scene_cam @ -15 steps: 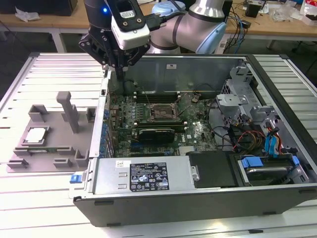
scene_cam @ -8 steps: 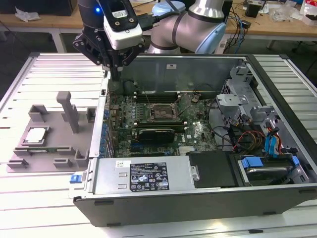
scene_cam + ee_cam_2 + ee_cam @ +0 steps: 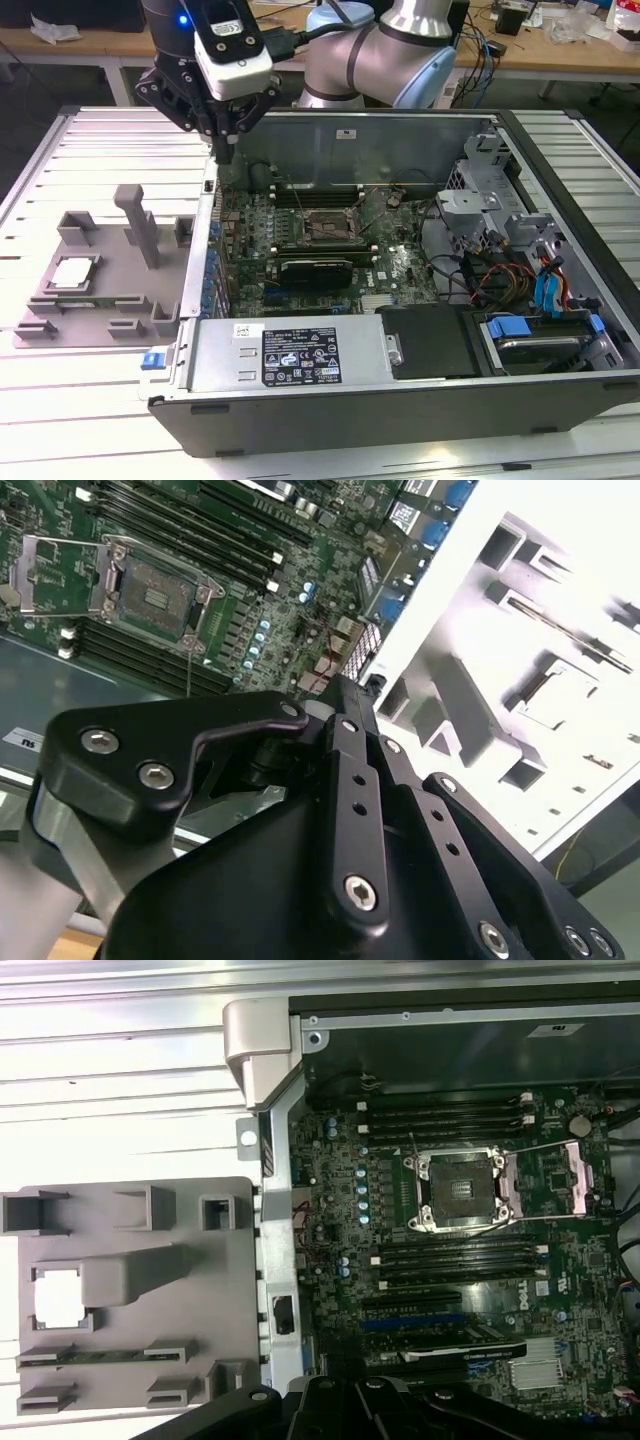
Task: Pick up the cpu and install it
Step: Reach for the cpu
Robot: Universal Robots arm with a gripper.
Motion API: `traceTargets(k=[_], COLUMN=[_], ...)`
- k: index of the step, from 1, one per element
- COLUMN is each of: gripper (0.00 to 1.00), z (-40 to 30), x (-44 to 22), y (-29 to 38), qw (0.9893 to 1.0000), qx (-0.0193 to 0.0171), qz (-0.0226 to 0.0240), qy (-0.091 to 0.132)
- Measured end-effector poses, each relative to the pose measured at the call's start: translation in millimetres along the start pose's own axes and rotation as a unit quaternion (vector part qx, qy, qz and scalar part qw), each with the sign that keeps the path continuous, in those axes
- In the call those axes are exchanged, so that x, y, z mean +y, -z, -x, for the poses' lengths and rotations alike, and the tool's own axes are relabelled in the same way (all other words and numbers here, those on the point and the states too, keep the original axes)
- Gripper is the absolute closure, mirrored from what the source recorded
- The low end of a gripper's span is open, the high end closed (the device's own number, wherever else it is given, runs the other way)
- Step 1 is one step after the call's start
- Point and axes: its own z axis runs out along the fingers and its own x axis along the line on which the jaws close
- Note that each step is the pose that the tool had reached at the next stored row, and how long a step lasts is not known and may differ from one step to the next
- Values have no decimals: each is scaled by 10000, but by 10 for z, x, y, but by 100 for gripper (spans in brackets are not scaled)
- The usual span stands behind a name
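Grey moulded holder (image 3: 130, 305) — exterior view's left, on the slatted table (image 3: 100, 150). The cpu (image 3: 72, 272) lies flat in the holder's square recess, untouched, well apart from the gripper. Judged light, rigid, slick on its metal top and fragile underneath, so best taken by two opposite edges. Gripper (image 3: 224, 150) — upper left-centre, above the computer case (image 3: 300, 360) wall, jaws drawn together, holding nothing. Socket (image 3: 328, 228), frame centre: cover swung open, apparently empty.

Where I work: a bright room.
A ribbed silver table (image 3: 100, 150) lies under even light; behind it I see a long wooden bench (image 3: 560, 60) strewn with cables (image 3: 487, 48) and pale clutter.
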Motion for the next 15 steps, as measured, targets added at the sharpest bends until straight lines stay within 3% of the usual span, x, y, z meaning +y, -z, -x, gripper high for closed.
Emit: traceTargets(k=[15], gripper=[89], z=[-177], x=[-13], y=[2], qw=[10000], qx=[0], qz=[0], qy=[0])
